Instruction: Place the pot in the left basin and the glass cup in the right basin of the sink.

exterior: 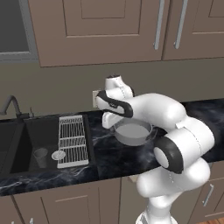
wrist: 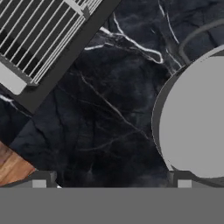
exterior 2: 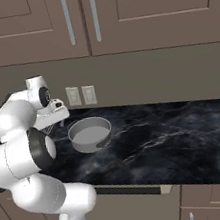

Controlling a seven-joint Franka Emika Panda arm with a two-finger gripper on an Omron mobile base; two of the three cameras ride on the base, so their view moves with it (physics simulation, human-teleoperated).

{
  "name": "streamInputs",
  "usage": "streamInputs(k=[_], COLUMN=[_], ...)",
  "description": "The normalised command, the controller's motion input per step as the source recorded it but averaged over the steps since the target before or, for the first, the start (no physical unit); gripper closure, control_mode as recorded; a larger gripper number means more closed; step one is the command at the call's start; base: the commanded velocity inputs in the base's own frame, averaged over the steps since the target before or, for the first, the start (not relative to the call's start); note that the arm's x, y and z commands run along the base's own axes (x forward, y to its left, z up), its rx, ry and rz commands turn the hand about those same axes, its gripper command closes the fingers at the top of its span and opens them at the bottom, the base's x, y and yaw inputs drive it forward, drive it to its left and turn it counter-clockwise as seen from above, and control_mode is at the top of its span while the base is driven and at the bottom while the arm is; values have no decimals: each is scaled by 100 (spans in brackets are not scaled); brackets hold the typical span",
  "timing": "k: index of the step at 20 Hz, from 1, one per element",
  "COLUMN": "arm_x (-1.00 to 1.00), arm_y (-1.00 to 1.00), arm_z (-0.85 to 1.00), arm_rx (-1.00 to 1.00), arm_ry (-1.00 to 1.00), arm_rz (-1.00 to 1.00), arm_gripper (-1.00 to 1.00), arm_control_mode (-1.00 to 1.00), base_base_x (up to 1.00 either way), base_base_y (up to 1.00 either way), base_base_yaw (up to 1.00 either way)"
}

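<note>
I hold my gripper [wrist: 111,183] wide above the counter just left of the pot [exterior: 132,132], right of the sink [exterior: 26,144]; I should grab 1 rim wall squarely.

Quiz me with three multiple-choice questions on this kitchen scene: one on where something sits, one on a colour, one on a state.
1. Where is the glass cup? A in the sink basin with the rack; B on the counter; C in the pot
2. What colour is the wire rack? A black; B white; C brown
3. What does the pot hold? A the cup; B water; C nothing

A: the cup stands in the right basin beside the rack. B: its wires are white. C: the pot's inside is bare grey.
</note>
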Motion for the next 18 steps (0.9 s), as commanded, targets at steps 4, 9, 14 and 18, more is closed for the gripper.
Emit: streamInputs(k=[4,9,14,18], arm_x=[2,3,20,13], arm_y=[-39,-18,-16,-7], arm_z=[-33,-21,-9,-17], arm_rx=[1,0,0,-1], arm_ry=[-10,-3,3,2], arm_rz=[-15,-5,-1,0], arm_gripper=[-100,-100,-100,-100], arm_control_mode=[-100,-100,-100,-100], base_base_x=[0,0,0,0], base_base_y=[0,0,0,0], base_base_yaw=[0,0,0,0])
